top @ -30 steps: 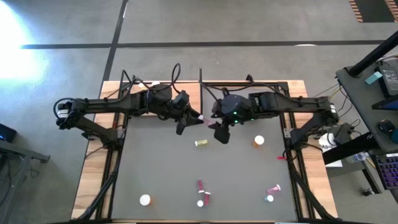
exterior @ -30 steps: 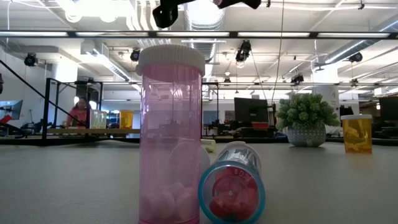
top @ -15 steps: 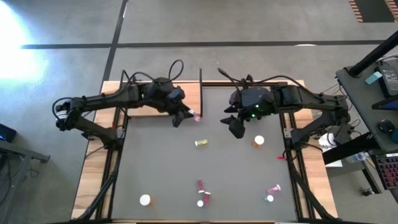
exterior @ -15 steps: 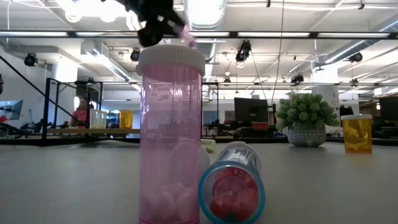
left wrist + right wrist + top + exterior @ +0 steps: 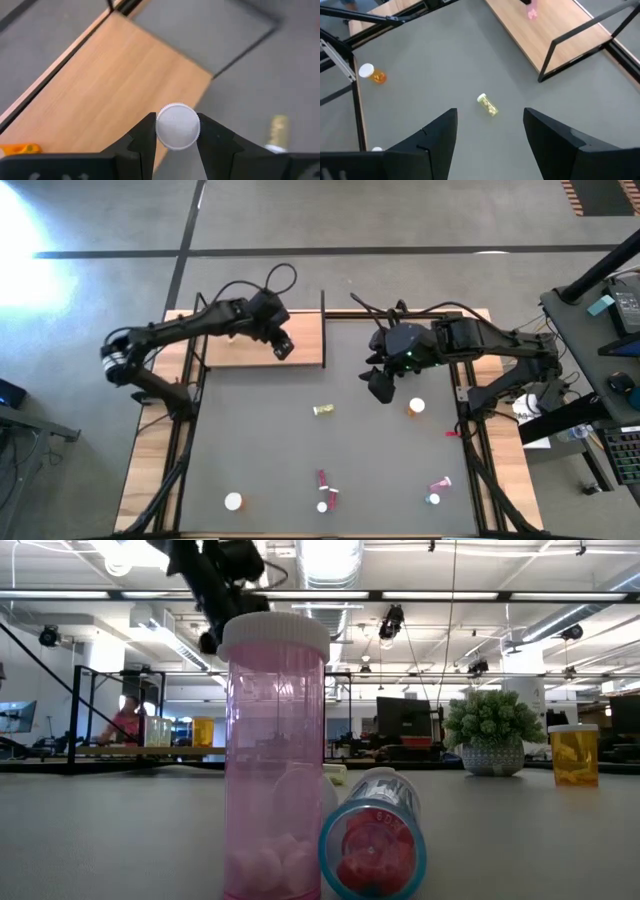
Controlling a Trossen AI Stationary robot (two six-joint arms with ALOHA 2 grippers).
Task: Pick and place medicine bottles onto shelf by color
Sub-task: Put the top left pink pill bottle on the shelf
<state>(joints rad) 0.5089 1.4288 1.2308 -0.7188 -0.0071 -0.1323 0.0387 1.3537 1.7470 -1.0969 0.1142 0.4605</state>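
Note:
My left gripper (image 5: 283, 348) (image 5: 176, 122) is over the right part of the light-wood shelf (image 5: 250, 345) (image 5: 115, 80), shut on a pink bottle with a white cap (image 5: 178, 126). The bottle shows pink in the right wrist view (image 5: 532, 11). My right gripper (image 5: 380, 387) (image 5: 490, 125) is open and empty above the grey mat, right of centre. A yellowish bottle (image 5: 323, 410) (image 5: 487, 105) lies on its side at mid-mat. An orange bottle (image 5: 416, 407) stands on the mat near my right gripper. My left gripper pinches the pink bottle between its two fingers at the sides of the white cap (image 5: 165, 125). The cap's top faces the wrist camera and hides the body. The bottle is lifted clear, above the shelf board.
Pink bottles (image 5: 322, 478) (image 5: 440, 483) and white-capped ones (image 5: 233, 501) (image 5: 433, 499) are near the mat's near edge. In the low view a tall pink bottle (image 5: 275, 755) stands beside a lying one (image 5: 372, 845); a green plant (image 5: 492, 730) is behind. A black post (image 5: 323, 315) stands at the shelf's right end.
My left gripper has carried the pink bottle from the mat's far middle toward the table's left and far edge, to a place over the shelf board. My right gripper has drawn back toward the table's right edge and then kept still.

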